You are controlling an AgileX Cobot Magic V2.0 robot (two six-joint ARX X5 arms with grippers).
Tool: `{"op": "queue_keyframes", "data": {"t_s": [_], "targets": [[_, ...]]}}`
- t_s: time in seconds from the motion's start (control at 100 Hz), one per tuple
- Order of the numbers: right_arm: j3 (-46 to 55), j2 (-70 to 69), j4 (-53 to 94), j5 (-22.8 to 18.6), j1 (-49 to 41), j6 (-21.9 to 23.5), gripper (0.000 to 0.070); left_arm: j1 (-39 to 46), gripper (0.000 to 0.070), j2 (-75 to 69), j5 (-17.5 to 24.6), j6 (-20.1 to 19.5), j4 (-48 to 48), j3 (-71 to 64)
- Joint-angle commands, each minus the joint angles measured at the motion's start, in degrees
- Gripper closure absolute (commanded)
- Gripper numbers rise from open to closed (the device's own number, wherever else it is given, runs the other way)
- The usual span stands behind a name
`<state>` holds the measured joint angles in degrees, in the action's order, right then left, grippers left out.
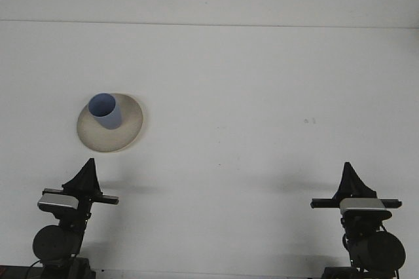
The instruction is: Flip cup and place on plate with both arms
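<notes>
Blue cup upright on the plate, both arms low at the near edge.

The small blue plastic cup (105, 110) stands mouth-up on the round beige plate (127, 131), left of centre on the white tabletop (262, 95). The left end effector (87, 173) and the right end effector (349, 177) sit well apart from it, each showing a dark pointed tip; whether their fingers are spread or closed cannot be told.

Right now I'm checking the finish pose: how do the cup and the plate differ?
The cup is blue and tall, standing mouth-up; the plate is cream, wide and lies flat. The cup rests on the plate's middle, while the plate sits directly on the table. Both are round and untouched by either gripper.
</notes>
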<state>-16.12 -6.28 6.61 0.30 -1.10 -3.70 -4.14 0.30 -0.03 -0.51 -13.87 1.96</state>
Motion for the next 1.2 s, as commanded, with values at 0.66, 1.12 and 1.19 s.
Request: {"op": "queue_keyframes", "data": {"t_s": [0.66, 1.12, 1.19], "targets": [[14.3, 6.2, -16.4, 1.7, 0.4, -0.1, 0.07, 0.0, 0.0689, -0.1, -0.2, 0.1, -0.8, -1.2], [15.4, 6.2, -16.9, 1.7, 0.4, -0.2, 0.07, 0.0, 0.0689, -0.1, -0.2, 0.1, -0.8, -1.2], [15.4, 6.2, -16.9, 1.7, 0.4, -0.2, 0.07, 0.0, 0.0689, -0.1, -0.2, 0.1, -0.8, -1.2]]}}
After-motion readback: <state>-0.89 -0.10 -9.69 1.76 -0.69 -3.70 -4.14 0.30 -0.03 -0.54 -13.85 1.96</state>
